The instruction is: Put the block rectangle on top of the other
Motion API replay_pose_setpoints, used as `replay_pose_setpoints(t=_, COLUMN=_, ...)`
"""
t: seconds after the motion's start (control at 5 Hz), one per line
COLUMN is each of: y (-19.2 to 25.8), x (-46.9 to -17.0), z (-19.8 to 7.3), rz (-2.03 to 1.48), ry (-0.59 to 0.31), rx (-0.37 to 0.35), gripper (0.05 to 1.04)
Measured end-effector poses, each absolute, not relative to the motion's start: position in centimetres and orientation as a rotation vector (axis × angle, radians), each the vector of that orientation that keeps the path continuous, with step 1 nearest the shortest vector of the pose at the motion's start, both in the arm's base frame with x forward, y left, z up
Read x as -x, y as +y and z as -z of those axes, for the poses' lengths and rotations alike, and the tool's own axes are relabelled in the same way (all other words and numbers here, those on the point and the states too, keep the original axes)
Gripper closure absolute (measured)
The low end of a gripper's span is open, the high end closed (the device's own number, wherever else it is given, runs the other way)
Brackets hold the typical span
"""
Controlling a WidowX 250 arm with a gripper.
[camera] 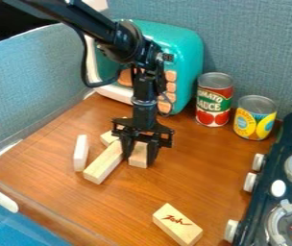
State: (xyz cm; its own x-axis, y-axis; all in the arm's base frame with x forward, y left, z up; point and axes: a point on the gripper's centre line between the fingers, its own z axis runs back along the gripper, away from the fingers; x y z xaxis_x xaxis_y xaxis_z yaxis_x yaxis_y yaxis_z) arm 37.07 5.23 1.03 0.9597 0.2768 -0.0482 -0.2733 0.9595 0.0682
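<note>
The black gripper [140, 153] hangs low over the left-middle of the work surface, one finger on each side of a short light wooden block [138, 156]. Both fingers meet the block's sides, so the gripper is shut on it. Just left of it lies a longer rectangular wooden block [103, 163], slanting toward the lower left. Another wooden block [109, 138] sits behind these, partly hidden by the gripper and the long block. A separate rectangular block [177, 226] with red markings lies near the front. The held block rests on the surface.
A narrow pale block [80, 153] stands left of the long one. Behind the arm is a teal toy appliance [186, 53]. A tomato sauce can [214, 99] and a yellow-labelled can [255, 118] stand at the back right. A dark toy stove [283, 168] borders the right side.
</note>
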Motion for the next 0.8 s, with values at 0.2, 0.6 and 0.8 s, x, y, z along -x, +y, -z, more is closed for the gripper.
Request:
replay_pose_setpoints(t=0.2, y=6.4, x=-35.8, z=-3.6, rz=-0.229, ry=0.025, rx=-0.077, gripper=0.508)
replay_pose_setpoints(t=0.6, y=8.3, x=-34.4, z=-6.6, rz=-0.201, ry=0.0, rx=-0.105, gripper=0.508)
replay_pose_setpoints(t=0.8, y=8.8, x=-33.8, z=-6.4, rz=-0.217, ry=0.05, rx=-0.133, gripper=0.509)
